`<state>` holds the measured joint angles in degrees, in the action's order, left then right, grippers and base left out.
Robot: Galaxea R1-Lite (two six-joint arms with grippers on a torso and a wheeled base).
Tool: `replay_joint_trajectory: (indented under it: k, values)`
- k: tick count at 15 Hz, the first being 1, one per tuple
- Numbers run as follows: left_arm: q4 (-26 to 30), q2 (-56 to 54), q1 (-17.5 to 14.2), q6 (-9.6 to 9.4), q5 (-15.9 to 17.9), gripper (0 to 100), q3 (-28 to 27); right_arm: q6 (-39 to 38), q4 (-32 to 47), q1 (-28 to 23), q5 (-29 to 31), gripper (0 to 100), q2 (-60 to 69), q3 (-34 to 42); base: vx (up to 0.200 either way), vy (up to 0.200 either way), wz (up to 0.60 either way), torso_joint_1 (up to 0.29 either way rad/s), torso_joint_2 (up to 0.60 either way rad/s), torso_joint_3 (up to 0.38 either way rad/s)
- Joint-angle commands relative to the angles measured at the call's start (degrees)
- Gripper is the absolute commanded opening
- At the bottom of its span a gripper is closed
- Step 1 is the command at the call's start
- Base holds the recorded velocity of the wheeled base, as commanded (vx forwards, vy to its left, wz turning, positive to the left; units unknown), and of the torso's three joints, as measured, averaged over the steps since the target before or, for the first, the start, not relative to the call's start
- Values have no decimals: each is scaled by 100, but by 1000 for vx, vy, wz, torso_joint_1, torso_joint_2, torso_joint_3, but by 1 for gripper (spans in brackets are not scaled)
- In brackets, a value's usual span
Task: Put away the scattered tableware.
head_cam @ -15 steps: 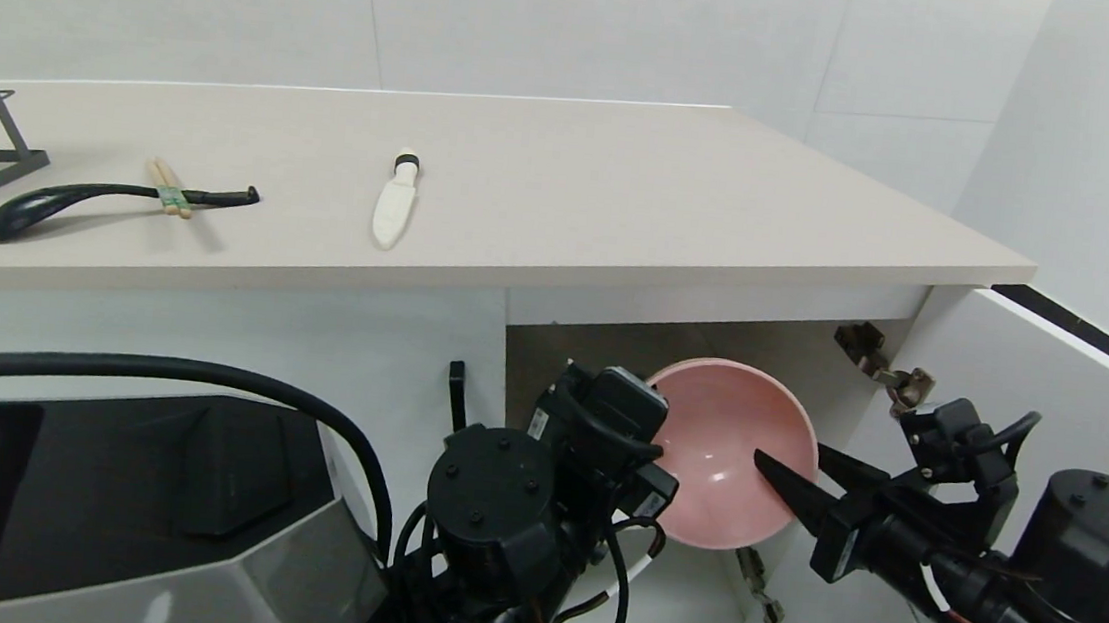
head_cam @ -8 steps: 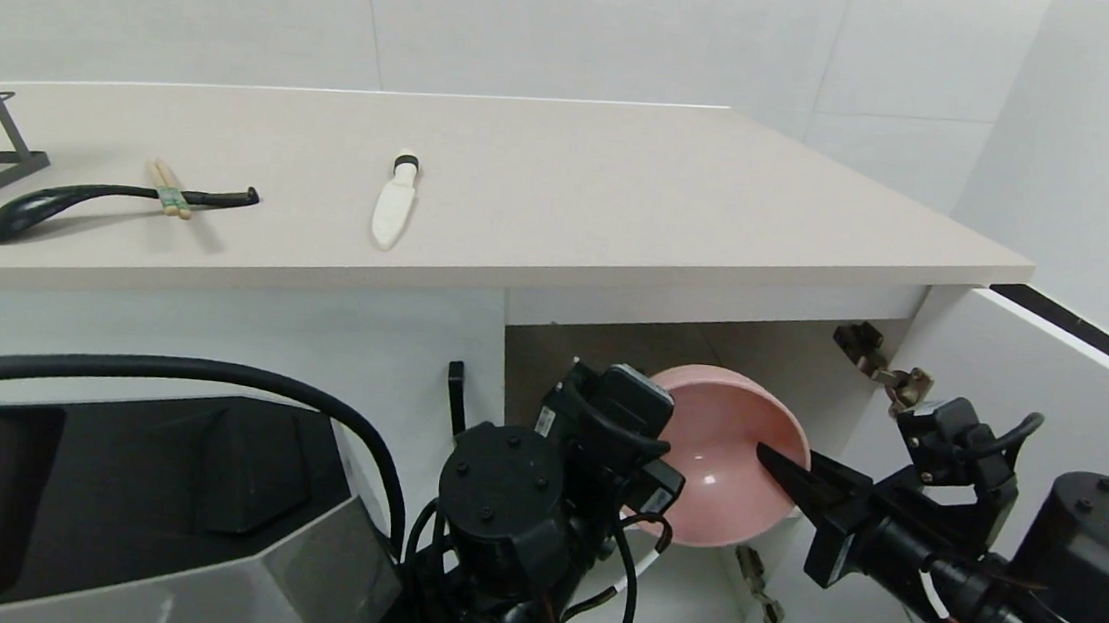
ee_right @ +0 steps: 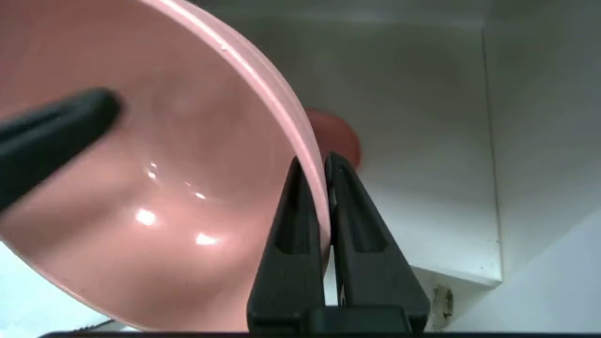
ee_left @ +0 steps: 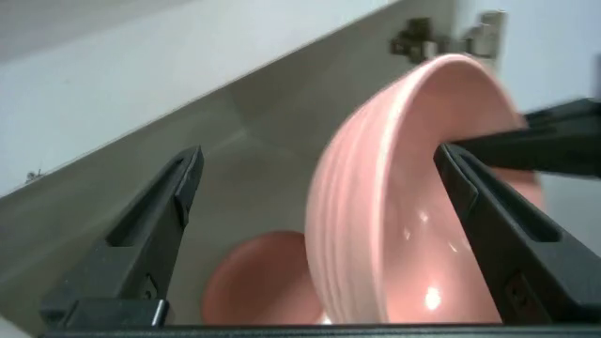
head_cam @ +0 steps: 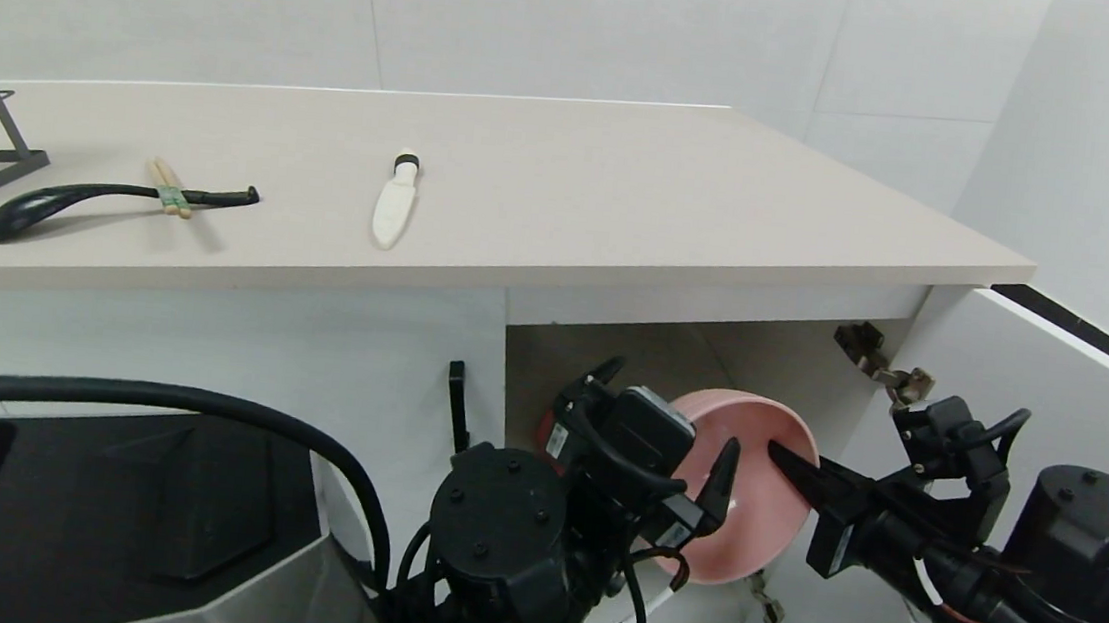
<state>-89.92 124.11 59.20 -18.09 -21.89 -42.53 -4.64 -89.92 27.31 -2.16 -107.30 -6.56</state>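
Right gripper [ee_right: 315, 174] pinching rim of tilted glossy pink ribbed bowl [head_cam: 758, 535], left gripper [ee_left: 324, 235] spread around it. Level first, then lower gently onto second pink bowl [ee_left: 254, 282] lying just past both.

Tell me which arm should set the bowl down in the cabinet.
Right. The right gripper is shut on the bowl's rim and holds it at the open cabinet. The left gripper is open, its fingers merely straddling the bowl's wall, so it would have to grip first.
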Motion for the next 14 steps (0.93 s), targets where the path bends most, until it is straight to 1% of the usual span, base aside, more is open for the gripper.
replay_joint_trajectory:
  k: [1,2,3,5,6,7,8,10,11,12,13,14]
  values:
    - [-8,-502,4,16,449,100,632,-1,-8,-59,22,0,-124,-30,0,0,0,0,0,0]
    - [-8,-660,4,16,599,100,843,-1,-8,-59,22,0,-124,-30,0,0,0,0,0,0]
    - [-8,-766,4,25,651,100,940,-1,-8,-59,14,0,-124,-21,0,0,0,0,0,0]
    - [-8,-1126,-49,60,1100,100,1256,-1,-8,-112,14,0,-177,-21,0,0,0,0,0,0]
    - [-8,-1188,-57,60,1179,100,1318,-1,-8,-129,14,0,-186,-21,0,0,0,0,0,0]
    - [-8,-1425,-66,60,1469,100,1546,-1,-8,-164,14,0,-186,-3,0,0,0,0,0,0]
    - [-8,-1522,-93,60,1653,100,1669,-1,-8,-191,14,0,-186,-3,0,0,0,0,0,0]
    - [-8,-1724,-268,51,1970,100,1915,-1,-8,-226,22,0,-195,14,0,0,0,0,0,0]
    - [-8,-1847,-330,60,2066,100,1977,-1,-8,-270,14,0,-212,14,0,0,0,0,0,0]
    - [-8,-1961,-365,60,2251,100,2074,-1,-8,-314,14,0,-265,14,0,0,0,0,0,0]
    - [-8,-2119,-383,69,2523,100,2232,-1,-8,-340,14,0,-291,32,0,0,0,0,0,0]
    - [-8,-2198,-418,69,2673,100,2328,-1,-8,-340,14,0,-300,32,0,0,0,0,0,0]
